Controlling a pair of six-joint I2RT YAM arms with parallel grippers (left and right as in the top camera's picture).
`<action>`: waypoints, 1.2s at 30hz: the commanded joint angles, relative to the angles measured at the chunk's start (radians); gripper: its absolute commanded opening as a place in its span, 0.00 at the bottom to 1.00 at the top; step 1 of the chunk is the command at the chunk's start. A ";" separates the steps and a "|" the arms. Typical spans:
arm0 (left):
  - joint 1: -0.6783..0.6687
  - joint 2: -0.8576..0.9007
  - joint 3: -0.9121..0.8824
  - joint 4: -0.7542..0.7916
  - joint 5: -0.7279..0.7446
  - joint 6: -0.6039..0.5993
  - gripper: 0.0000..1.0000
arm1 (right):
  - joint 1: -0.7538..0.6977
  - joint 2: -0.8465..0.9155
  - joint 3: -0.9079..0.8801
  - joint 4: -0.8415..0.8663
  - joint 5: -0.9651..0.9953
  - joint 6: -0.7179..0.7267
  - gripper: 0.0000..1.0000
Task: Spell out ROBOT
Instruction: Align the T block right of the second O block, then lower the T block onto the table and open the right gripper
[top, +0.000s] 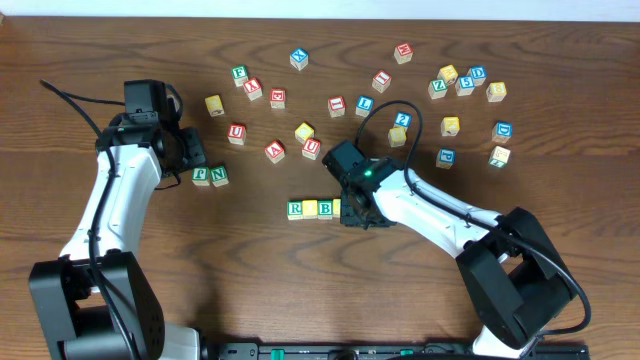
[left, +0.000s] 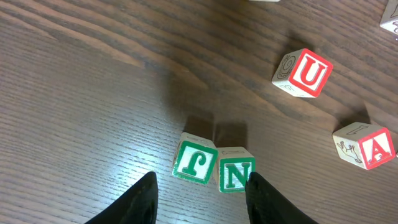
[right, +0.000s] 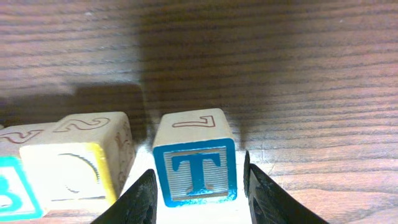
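Dark wooden table (right: 292, 56), blue-lettered T cube (right: 194, 169)

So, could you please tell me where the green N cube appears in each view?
Overhead: green N cube left of centre, at mid-height.
Left wrist: green N cube at bottom centre.
Right wrist: not in it.
Shared landmark: green J cube, right beside it on its left in both views.
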 joint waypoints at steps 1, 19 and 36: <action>0.001 -0.008 0.018 -0.003 -0.004 0.007 0.45 | 0.006 -0.005 0.037 -0.019 0.014 0.008 0.40; 0.001 -0.008 0.018 -0.003 -0.004 0.007 0.45 | -0.054 -0.051 0.171 -0.227 0.193 0.017 0.12; 0.001 -0.008 0.018 -0.003 -0.004 0.007 0.45 | -0.094 -0.051 0.021 -0.161 0.127 0.036 0.01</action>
